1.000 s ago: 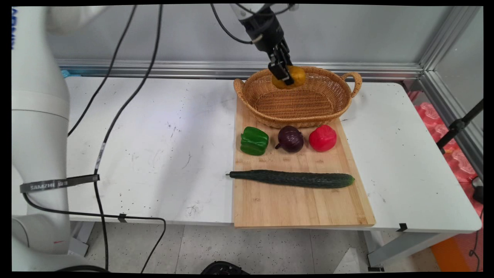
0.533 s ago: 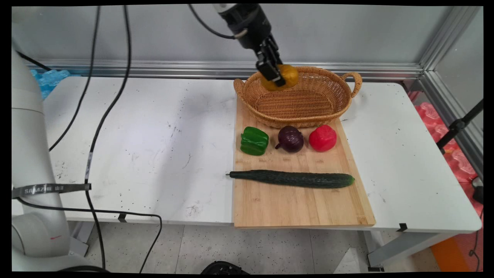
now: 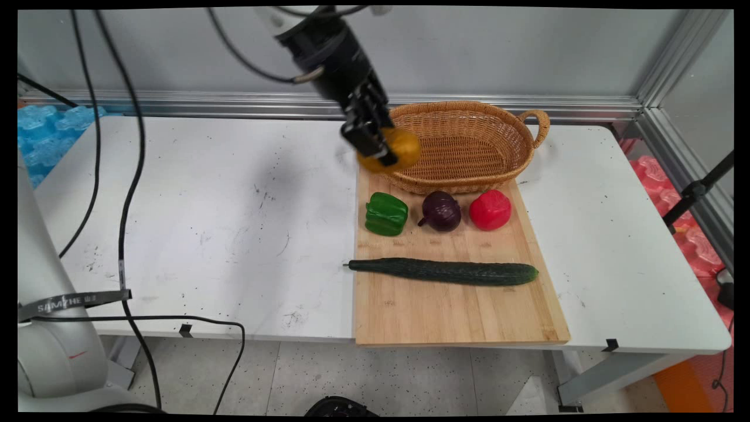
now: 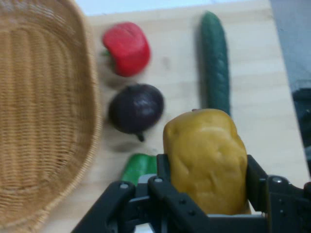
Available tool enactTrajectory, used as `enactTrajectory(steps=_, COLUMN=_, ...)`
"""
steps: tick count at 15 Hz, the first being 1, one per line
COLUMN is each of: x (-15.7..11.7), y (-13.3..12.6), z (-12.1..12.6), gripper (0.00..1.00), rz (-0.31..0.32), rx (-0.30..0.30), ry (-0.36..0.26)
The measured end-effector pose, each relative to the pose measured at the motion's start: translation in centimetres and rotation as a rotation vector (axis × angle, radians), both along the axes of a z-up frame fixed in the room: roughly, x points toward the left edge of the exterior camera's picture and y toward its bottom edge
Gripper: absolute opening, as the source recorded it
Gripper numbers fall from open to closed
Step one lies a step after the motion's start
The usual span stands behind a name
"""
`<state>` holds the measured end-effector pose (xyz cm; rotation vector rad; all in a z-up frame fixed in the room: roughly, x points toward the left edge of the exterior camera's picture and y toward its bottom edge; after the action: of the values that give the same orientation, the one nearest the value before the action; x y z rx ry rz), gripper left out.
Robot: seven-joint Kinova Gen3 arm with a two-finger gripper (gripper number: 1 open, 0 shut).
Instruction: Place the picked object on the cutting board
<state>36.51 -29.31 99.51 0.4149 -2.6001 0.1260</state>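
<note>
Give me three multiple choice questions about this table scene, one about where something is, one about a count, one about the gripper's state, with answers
1. Where does the cucumber lie?
A. in the basket
B. on the wooden board
C. on the bare table

2. How many vegetables stand in the row between the basket and the cucumber?
A. three
B. two
C. five

3. What is the gripper doing?
A. hanging open
B. clamping the red pepper
C. holding a yellow potato

Answers: 1 B, it lies across the wooden board. 2 A, green pepper, purple onion, red pepper. 3 C, the yellow potato sits between its fingers by the basket's left end.
</note>
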Motion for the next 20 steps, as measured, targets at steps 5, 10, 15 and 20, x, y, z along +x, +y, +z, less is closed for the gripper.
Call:
enactTrajectory(steps=5, x=0.0, y=4.3, z=-1.2, gripper=0.00, rz=-0.066, rx=0.005, ry=-0.021)
enactTrajectory(steps=10, x=-0.9, y=7.2, z=-4.8, gripper=0.00, rz=-0.125, rx=0.009, ry=-0.037)
enactTrajectory(steps=15, x=-2.1, y=8.4, z=-8.7, gripper=0.00, rz=-0.169, rx=0.013, ry=-0.053)
enactTrajectory(steps=20, x=-3.6, y=9.4, z=-13.5, gripper=0.00, rz=-0.205, rx=0.030, ry=-0.073)
